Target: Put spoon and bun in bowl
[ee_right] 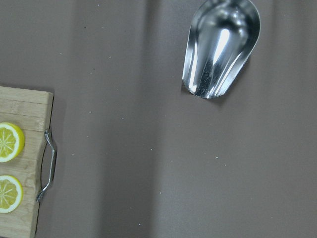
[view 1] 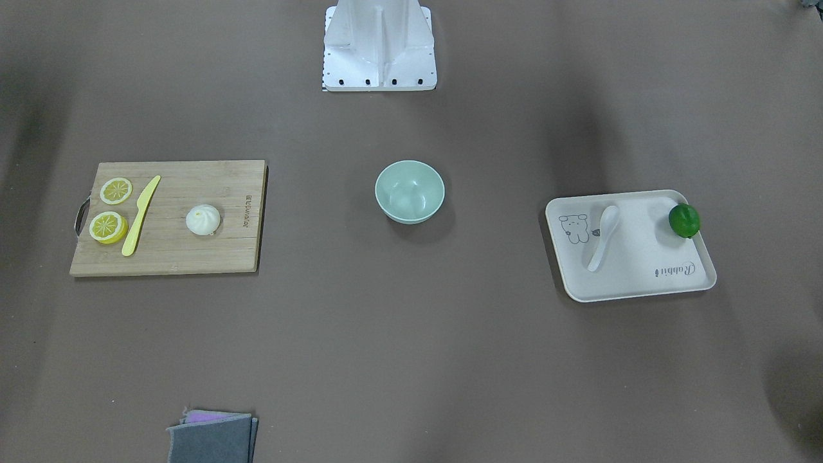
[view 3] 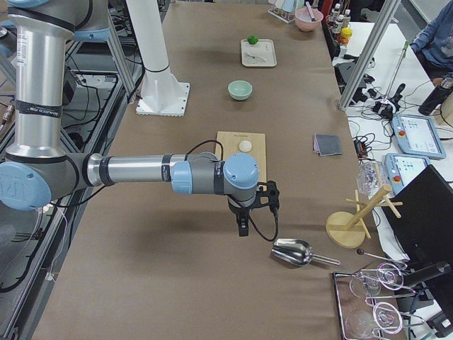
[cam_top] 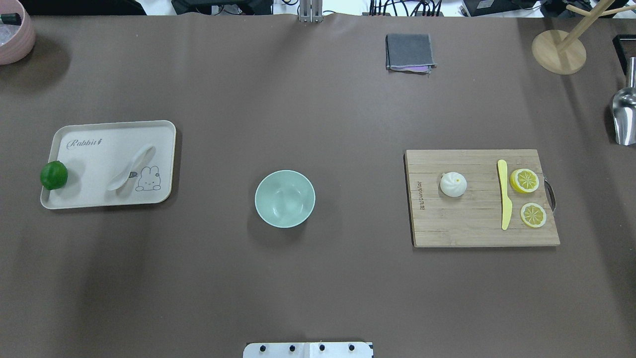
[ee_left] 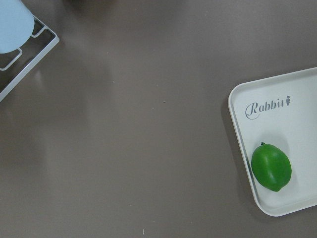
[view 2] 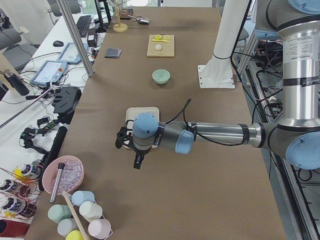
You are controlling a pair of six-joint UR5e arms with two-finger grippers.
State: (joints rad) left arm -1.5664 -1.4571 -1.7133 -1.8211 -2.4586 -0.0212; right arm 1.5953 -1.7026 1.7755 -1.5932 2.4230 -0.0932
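1. We show the bowl (cam_top: 284, 199) standing empty at the middle of the bench (cam_top: 318, 298); neither task item is in it yet.
2. The spoon (cam_top: 130, 168) lies on the cream tray (cam_top: 99, 144) on the robot's left. It is just beside the rabbit print and well apart from the lime (cam_top: 53, 175) at the tray's outer end. Its scoop appears to point toward the robot.
3. The bun (cam_top: 453, 184) sits pleats-up on the wooden board (cam_top: 467, 228) on the robot's right. It is apart from the yellow knife (cam_top: 505, 194) and the two lemon slices (cam_top: 527, 180).
4. We judge the spoon to be light, stiff and smooth, so it is likely to slip or skate on the tray. The narrow handle, pinched across its width near the neck, looks like the surest hold, and the fingers would have to reach down to the tray floor.
5. We judge the bun to be light and possibly soft. Its dome gives no flat faces, so a gentle pinch low across its widest part seems best.
6. The left gripper (view 2: 124, 140) hangs over the bench just off the tray's lime end. The right gripper (view 3: 267, 197) hangs beyond the board's handle, near a metal scoop (ee_right: 221, 47). Both appear only in the side views, so we cannot tell whether either is spread or pressed together.
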